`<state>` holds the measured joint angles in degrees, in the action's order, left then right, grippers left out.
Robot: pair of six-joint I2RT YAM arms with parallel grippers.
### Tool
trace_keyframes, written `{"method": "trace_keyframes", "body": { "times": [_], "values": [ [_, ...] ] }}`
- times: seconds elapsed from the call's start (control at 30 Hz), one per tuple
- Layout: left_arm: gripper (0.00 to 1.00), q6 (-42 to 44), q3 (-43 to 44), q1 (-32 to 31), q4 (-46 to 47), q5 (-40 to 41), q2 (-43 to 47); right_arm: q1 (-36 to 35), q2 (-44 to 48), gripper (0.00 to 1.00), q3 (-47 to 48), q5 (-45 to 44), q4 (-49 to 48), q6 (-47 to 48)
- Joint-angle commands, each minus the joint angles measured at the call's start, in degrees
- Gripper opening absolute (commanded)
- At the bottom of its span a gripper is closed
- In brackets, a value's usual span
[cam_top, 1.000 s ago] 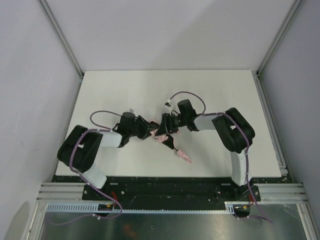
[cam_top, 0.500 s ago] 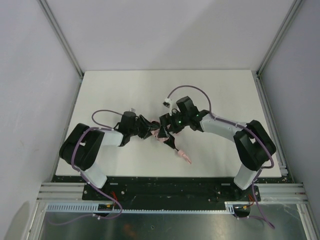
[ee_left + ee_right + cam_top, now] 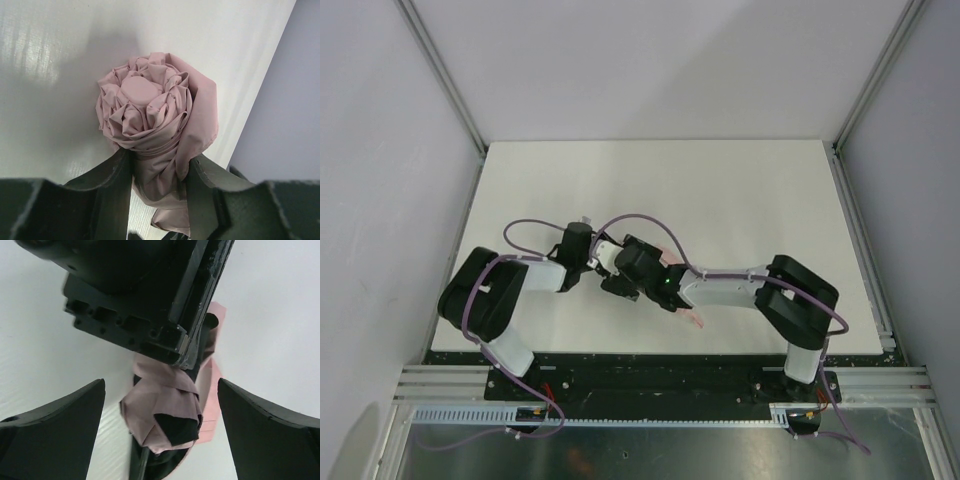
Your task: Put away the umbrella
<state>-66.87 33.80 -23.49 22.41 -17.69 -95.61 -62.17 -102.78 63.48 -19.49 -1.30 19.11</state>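
Observation:
The umbrella (image 3: 152, 107) is a pale pink rolled bundle, held end-on in the left wrist view above the white table. My left gripper (image 3: 156, 170) is shut on its folded fabric, one finger on each side. In the top view the left gripper (image 3: 608, 262) is at table centre and the arms hide the umbrella, except its pink handle (image 3: 694, 319) on the table. My right gripper (image 3: 161, 385) stands open wide, its fingers (image 3: 65, 415) on either side of the umbrella's lower end (image 3: 160, 405) without touching it. In the top view the right gripper (image 3: 623, 285) is just to the right of the left one.
The white table (image 3: 740, 190) is walled by grey panels left, right and behind, with metal rails along its sides. The right arm (image 3: 730, 288) lies low across the near part of the table. Purple cables loop above both wrists.
The right arm has swung from the far side of the umbrella round to its near side, stretching low across the table, and its jaws have opened wide. The left gripper has kept its hold.

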Motion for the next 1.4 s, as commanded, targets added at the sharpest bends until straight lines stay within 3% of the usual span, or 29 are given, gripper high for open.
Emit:
{"method": "trace_keyframes", "body": {
  "times": [0.0,0.17,0.43,0.63,1.1,1.37],
  "values": [
    [0.26,4.90,-3.16,-0.31,-17.32,6.62,-4.41,-0.17,-3.74,0.96,-0.44,-6.75,-7.62,9.86],
    [0.26,4.76,-3.12,-0.25,-17.38,6.25,-3.85,1.13,-7.82,0.85,-0.92,-6.40,-10.50,10.36],
    [0.28,5.70,-2.55,0.07,-17.36,5.46,-2.43,5.81,-11.12,0.30,-1.69,1.26,-6.83,3.23],
    [0.40,7.86,-0.55,1.94,-17.24,4.47,-0.04,9.87,-11.53,0.02,-1.70,14.62,-0.83,-3.80],
    [0.67,12.28,3.15,6.41,-17.04,0.44,8.17,20.73,-14.90,0.00,-1.86,45.12,2.93,-18.25],
    [0.80,11.79,1.25,11.92,-18.13,-3.77,18.96,24.72,-18.42,0.00,-1.82,54.43,-0.78,-23.84]
  ]
}}
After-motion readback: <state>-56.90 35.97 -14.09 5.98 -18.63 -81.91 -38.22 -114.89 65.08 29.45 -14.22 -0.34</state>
